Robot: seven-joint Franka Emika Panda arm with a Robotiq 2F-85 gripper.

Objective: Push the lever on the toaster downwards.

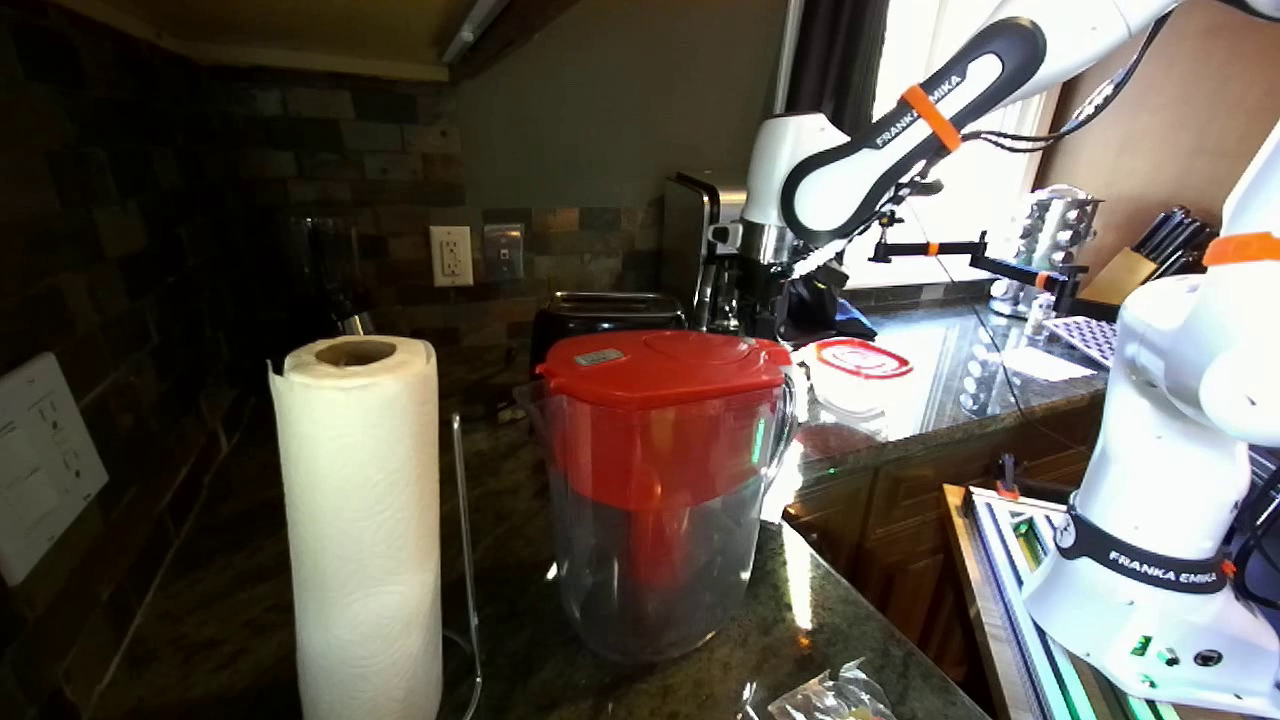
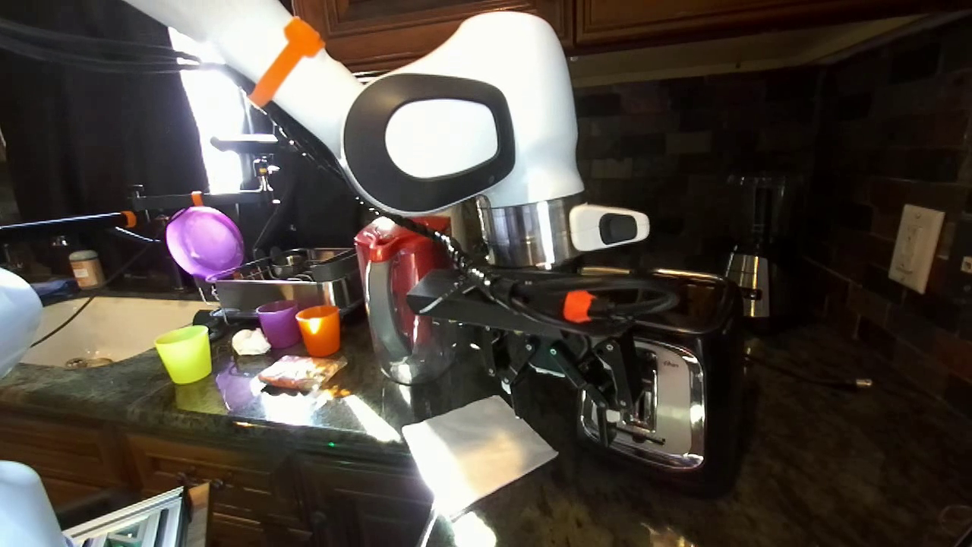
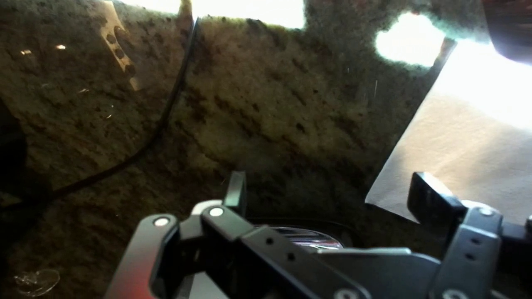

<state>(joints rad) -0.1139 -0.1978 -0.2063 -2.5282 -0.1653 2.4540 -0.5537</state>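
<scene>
Black with a silvery end panel (image 2: 686, 410), the toaster (image 2: 678, 380) stands upright on the dark stone worktop (image 2: 812, 471), set in from the front edge on the side of the tiled wall (image 2: 862, 228). The end effector (image 3: 336, 194) hangs just beside that panel, its fingers (image 3: 434, 199) spread well apart; in the wrist view stone and one corner of a pale sheet (image 3: 469, 137) show in the gap. In an exterior view the fingers crowd the panel's slot (image 2: 650, 387), so I cannot tell whether a fingertip touches the lever. The sheet lies flat between the toaster and the front edge. In both exterior views the clear pitcher (image 1: 660, 500) with its red lid (image 1: 660, 365) stands upright, apart from the toaster. Near the front edge, toward the sink (image 2: 45, 323), sit a green cup (image 2: 184, 357), a purple cup (image 2: 276, 325) and an orange cup (image 2: 319, 334), the last two just beside each other.
</scene>
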